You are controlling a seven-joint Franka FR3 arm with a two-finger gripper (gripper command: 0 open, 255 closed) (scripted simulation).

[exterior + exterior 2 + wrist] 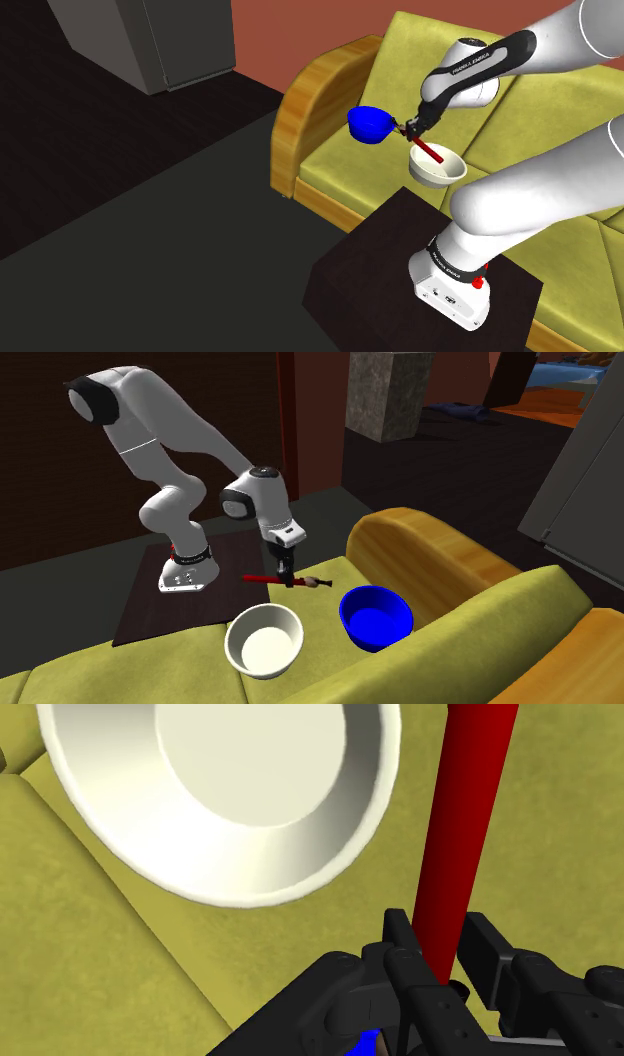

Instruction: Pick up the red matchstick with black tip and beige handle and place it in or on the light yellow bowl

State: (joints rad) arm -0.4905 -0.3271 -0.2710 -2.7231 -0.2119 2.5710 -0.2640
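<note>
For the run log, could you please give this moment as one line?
end effector: shut on red matchstick | matchstick: beside cream bowl, not in it

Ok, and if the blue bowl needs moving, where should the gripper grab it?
Probably the rim, coming from above: the blue bowl sits upright with its opening up and looks too wide to span, so pinch the wall inside and out.

Sofa cushions (340,165) are matt and cloth-like; the armrest (296,115) shows glossy wood grain; the cream bowl (300,854) is smooth and faintly glossy.
</note>
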